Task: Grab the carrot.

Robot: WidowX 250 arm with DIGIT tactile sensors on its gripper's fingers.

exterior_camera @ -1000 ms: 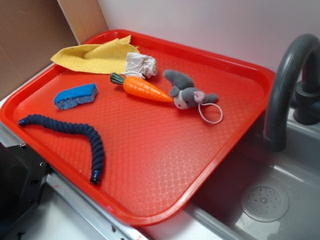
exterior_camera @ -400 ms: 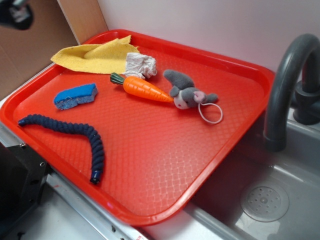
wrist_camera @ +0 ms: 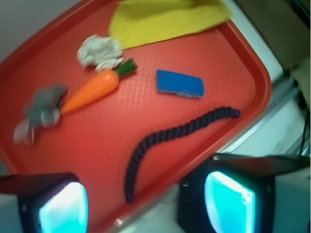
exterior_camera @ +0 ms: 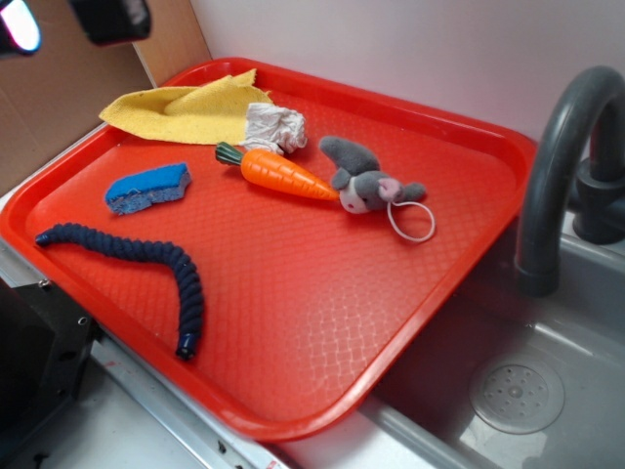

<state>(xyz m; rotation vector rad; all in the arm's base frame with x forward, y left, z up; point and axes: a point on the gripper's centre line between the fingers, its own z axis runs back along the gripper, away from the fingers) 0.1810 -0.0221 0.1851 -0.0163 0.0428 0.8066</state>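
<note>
The orange toy carrot [exterior_camera: 285, 173] with a green stem cap lies on the red tray [exterior_camera: 322, 322], near its far side, its tip next to the grey plush mouse [exterior_camera: 366, 181]. In the wrist view the carrot [wrist_camera: 92, 91] lies at upper left. My gripper [exterior_camera: 68, 21] shows only at the top left corner of the exterior view, high above the tray's left end and far from the carrot. In the wrist view its fingers [wrist_camera: 63, 206] stand wide apart with nothing between them, so the gripper [wrist_camera: 146, 204] is open and empty.
On the tray lie a yellow cloth [exterior_camera: 181, 109], a crumpled white rag [exterior_camera: 273, 127], a blue sponge [exterior_camera: 146, 186] and a dark blue rope [exterior_camera: 146, 269]. A grey faucet [exterior_camera: 562, 166] and sink [exterior_camera: 518, 391] are at right. A brown board [exterior_camera: 59, 88] stands at left.
My gripper has come into the top left corner of the exterior view and moved to the right. Nothing on the tray has moved.
</note>
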